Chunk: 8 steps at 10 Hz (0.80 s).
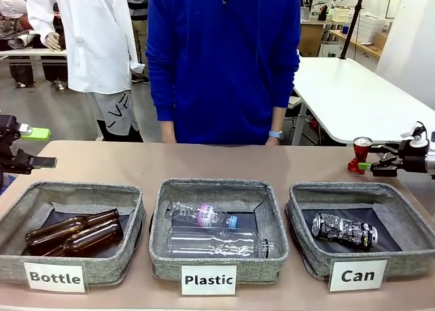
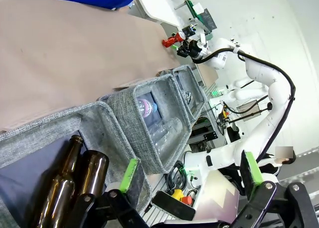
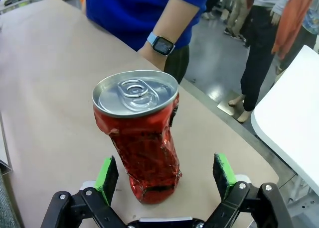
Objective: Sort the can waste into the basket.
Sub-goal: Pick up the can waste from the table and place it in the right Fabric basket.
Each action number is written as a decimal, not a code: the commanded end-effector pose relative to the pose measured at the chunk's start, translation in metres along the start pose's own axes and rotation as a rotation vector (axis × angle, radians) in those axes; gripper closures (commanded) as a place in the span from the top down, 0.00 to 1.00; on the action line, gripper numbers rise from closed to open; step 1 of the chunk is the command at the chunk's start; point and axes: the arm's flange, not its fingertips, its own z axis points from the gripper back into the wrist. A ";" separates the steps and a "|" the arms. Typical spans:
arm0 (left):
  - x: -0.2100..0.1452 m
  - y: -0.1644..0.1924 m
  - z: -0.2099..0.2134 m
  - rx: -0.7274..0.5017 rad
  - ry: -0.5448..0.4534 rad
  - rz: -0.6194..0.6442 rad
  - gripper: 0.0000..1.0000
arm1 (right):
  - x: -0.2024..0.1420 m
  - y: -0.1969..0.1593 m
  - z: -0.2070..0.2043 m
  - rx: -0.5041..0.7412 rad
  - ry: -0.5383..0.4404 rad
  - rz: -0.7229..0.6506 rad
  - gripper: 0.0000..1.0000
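A crushed red can [image 1: 360, 153] with a silver top stands upright on the brown table, just behind the "Can" basket [image 1: 314, 260]. My right gripper [image 1: 373, 159] is open beside it. In the right wrist view the red can [image 3: 143, 138] stands between the green pads [image 3: 106, 173], and neither pad touches it. A black can [image 1: 344, 230] with silver-white print lies inside the "Can" basket. My left gripper [image 1: 41, 148] hangs open and holds nothing at the table's left edge, above the "Bottle" basket. In its own view the left gripper [image 2: 190, 172] has its fingers spread.
The "Bottle" basket [image 1: 20, 219] holds two brown glass bottles [image 1: 73, 232]. The "Plastic" basket [image 1: 165, 257] in the middle holds clear plastic bottles [image 1: 212, 242]. A person in a blue top [image 1: 224, 60] stands at the far edge, a wrist with a watch [image 3: 162, 44] near the red can.
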 end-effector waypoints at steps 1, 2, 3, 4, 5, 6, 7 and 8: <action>-0.001 -0.003 0.001 0.002 -0.001 -0.004 1.00 | 0.001 -0.006 -0.011 0.015 -0.051 -0.022 1.00; -0.001 -0.003 0.001 0.002 -0.001 -0.004 1.00 | 0.002 -0.006 -0.014 0.041 -0.074 -0.034 1.00; -0.001 -0.003 0.001 0.002 -0.001 -0.004 1.00 | 0.002 -0.008 -0.017 0.045 -0.075 -0.046 1.00; -0.001 -0.003 0.001 0.002 -0.001 -0.004 1.00 | 0.002 -0.008 -0.019 0.055 -0.085 -0.052 1.00; -0.001 -0.003 0.001 0.002 -0.001 -0.004 1.00 | 0.002 -0.009 -0.021 0.057 -0.095 -0.067 1.00; -0.001 -0.003 0.001 0.002 -0.001 -0.004 1.00 | 0.002 -0.008 -0.023 0.082 -0.114 -0.080 1.00; -0.001 -0.003 0.001 0.002 -0.001 -0.004 1.00 | 0.002 -0.009 -0.023 0.105 -0.148 -0.101 0.63; -0.001 -0.003 0.001 0.002 -0.001 -0.004 1.00 | 0.002 -0.009 -0.024 0.112 -0.161 -0.117 0.44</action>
